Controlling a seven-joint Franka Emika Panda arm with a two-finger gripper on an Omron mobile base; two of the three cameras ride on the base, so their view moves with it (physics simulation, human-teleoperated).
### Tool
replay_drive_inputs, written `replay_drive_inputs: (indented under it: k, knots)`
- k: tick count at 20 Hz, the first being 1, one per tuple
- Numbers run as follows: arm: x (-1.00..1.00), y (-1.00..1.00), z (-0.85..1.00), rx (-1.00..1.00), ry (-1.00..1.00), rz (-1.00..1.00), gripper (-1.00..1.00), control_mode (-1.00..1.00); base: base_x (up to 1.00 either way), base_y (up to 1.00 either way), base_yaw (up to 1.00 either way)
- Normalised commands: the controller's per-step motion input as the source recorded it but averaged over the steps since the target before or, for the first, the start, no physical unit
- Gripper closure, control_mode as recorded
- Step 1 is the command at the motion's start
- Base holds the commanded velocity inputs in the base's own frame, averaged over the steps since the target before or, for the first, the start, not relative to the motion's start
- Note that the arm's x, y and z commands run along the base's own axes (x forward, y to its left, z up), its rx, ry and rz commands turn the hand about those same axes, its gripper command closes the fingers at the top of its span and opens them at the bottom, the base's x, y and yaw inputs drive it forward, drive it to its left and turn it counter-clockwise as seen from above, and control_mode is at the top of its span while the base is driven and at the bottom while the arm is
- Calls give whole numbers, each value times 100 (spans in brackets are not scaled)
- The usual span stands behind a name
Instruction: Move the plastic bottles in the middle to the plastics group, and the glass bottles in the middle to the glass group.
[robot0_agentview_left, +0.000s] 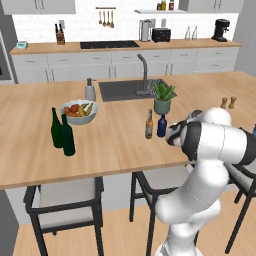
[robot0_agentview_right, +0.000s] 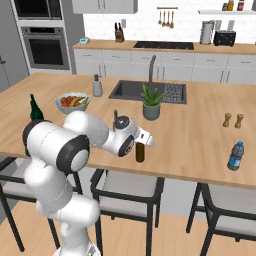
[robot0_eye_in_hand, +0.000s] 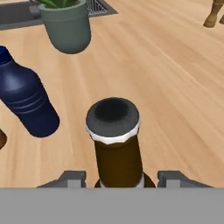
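Observation:
My gripper (robot0_eye_in_hand: 122, 178) is open, its fingers either side of the neck of a brown glass bottle (robot0_eye_in_hand: 114, 144) that stands upright on the island and shows a dark cap. From the right base view this bottle (robot0_agentview_right: 140, 152) stands just under the hand near the counter's front edge. The squat dark blue plastic bottle (robot0_eye_in_hand: 26, 103) stands close to its left. The other brown bottle (robot0_agentview_left: 149, 124), with a pale label, stands beside the blue bottle (robot0_agentview_left: 161, 126). Two tall green wine bottles (robot0_agentview_left: 62, 132) stand far to the left. A small clear bottle with a blue label and cap stands far to the right.
A potted plant (robot0_agentview_left: 163, 100) sits behind the middle bottles, in front of the sink (robot0_agentview_left: 125, 89). A fruit bowl (robot0_agentview_left: 78, 111) and a grey soap dispenser (robot0_agentview_left: 90, 90) stand at the left. Salt and pepper shakers (robot0_agentview_right: 233, 120) are at the right. Stools stand under the island's front edge.

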Motion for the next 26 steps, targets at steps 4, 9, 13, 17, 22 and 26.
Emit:
replay_drive_inputs:
  k: [4, 9, 13, 17, 22, 26]
  knots:
    - [0, -1, 0, -1, -12, 17, 100, -100, 0, 0, 0]
    - [-37, 2, 14, 0, -6, 30, 100, -100, 0, 0, 0]
    - [-49, 28, 17, 0, 0, 45, 100, -100, 0, 0, 0]
    - [-28, 55, 15, 0, 0, 43, 100, -100, 0, 0, 0]
    - [-1, 69, 30, 0, 3, 38, 100, -100, 0, 0, 0]
    - [0, 70, 38, 0, 14, 33, 100, -100, 0, 0, 0]
